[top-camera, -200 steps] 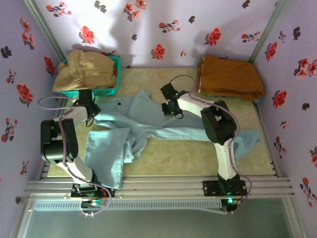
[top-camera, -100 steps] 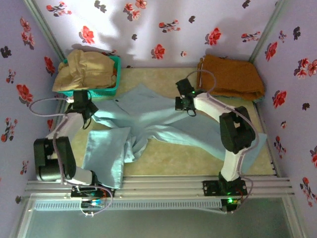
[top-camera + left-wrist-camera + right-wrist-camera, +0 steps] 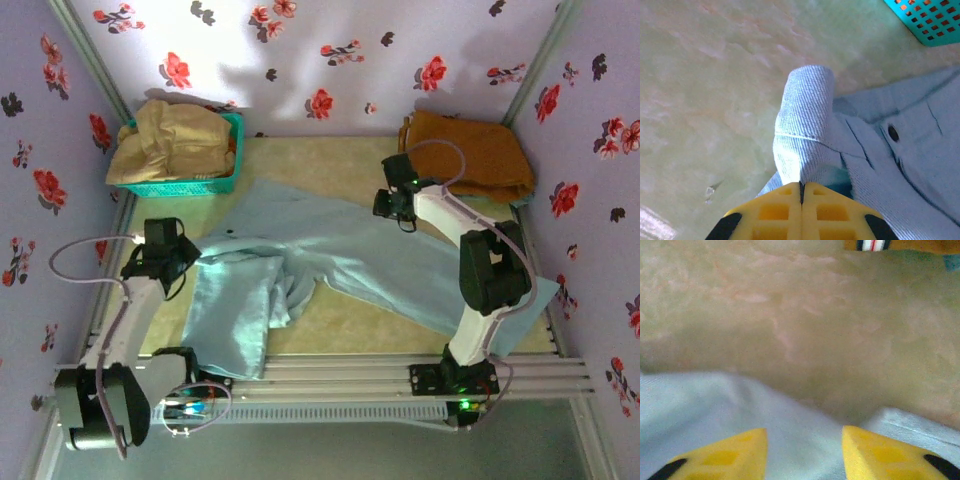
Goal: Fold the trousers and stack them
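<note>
The pale light-blue trousers (image 3: 330,250) lie spread across the table, their waist at the left and one leg running to the near right corner. Another part is folded over at the near left (image 3: 235,315). My left gripper (image 3: 180,262) is shut on a rolled corner of the waistband (image 3: 805,125), with a dark button (image 3: 893,133) just to the right of it. My right gripper (image 3: 394,206) hovers open over the far edge of the trousers (image 3: 790,440), its yellow fingers (image 3: 725,455) apart with cloth showing below the gap.
A teal basket (image 3: 215,183) holding a beige-tan garment (image 3: 170,140) stands at the back left. An orange-brown folded garment (image 3: 470,155) lies at the back right, close to my right gripper. Metal rails (image 3: 330,378) run along the near edge.
My left gripper has pulled the waistband towards the near left. My right gripper has swept right and farther back towards the orange-brown garment, and the trousers now lie stretched out more.
</note>
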Controlling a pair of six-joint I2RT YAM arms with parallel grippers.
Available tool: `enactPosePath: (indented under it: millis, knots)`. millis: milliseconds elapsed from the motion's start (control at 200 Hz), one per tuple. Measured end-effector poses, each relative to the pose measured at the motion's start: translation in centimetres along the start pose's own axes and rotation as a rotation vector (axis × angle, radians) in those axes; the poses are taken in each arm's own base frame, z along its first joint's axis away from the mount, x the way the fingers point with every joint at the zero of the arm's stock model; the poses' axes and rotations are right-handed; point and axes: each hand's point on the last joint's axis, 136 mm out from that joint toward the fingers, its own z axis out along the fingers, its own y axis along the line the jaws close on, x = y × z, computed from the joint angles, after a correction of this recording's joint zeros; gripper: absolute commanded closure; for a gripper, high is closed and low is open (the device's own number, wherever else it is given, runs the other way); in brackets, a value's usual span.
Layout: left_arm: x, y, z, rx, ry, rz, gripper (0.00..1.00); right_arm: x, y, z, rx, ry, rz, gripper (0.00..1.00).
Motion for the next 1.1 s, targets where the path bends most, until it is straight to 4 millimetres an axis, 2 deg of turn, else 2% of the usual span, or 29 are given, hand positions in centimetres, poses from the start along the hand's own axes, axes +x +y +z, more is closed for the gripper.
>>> enactPosePath:
  millis: [55,125,275,315,350,420,530,635,700,795,875,920,1025,1100]
  knots:
    - [-0.2,0.1,-0.4,0.001,-0.012,-0.001,1.0,0.4,0.3,-0.3,0.004,0.002,-0.01,0.41]
    - [-0.3,0.0,-0.5,-0.006,-0.007,0.001,1.0,1.1,1.6,-1.6,-0.011,-0.01,-0.037,0.37]
    - [-2.0,-0.8,-0.6,-0.022,-0.027,0.0,1.0,4.4,7.2,-6.8,-0.136,-0.054,-0.138,0.28]
    - [-2.4,-0.9,-0.7,-0.025,-0.04,-0.003,1.0,5.7,8.4,-7.6,-0.169,-0.051,-0.165,0.28]
    - [-2.8,-0.8,-1.0,-0.029,-0.054,-0.01,1.0,6.6,8.6,-7.7,-0.175,-0.042,-0.174,0.27]
    - [-3.5,-0.2,-1.6,-0.036,-0.085,-0.041,1.0,8.4,6.8,-6.6,-0.126,-0.007,-0.159,0.27]
    - [-5.0,1.5,-3.6,-0.05,-0.156,-0.126,1.0,11.1,0.1,-3.7,0.036,0.095,-0.069,0.32]
    - [-6.2,3.2,-5.3,-0.068,-0.221,-0.209,1.0,13.1,-5.3,-2.7,0.153,0.159,0.03,0.43]
    - [-6.6,4.0,-6.0,-0.08,-0.246,-0.247,1.0,14.1,-7.0,-2.4,0.184,0.189,0.073,0.48]
    - [-6.7,4.8,-6.4,-0.093,-0.258,-0.281,1.0,14.6,-7.5,-1.1,0.198,0.231,0.105,0.53]
    - [-6.6,5.2,-6.5,-0.104,-0.259,-0.297,1.0,14.7,-6.6,0.7,0.197,0.292,0.106,0.53]
    - [-6.6,5.5,-6.6,-0.11,-0.262,-0.306,1.0,13.4,-5.3,1.3,0.167,0.283,0.11,0.53]
    - [-6.8,6.3,-6.9,-0.128,-0.276,-0.341,1.0,9.8,-1.2,3.5,0.109,0.259,0.086,0.52]
    - [-7.0,7.0,-7.5,-0.138,-0.296,-0.363,1.0,7.6,2.9,5.1,0.047,0.236,0.045,0.5]
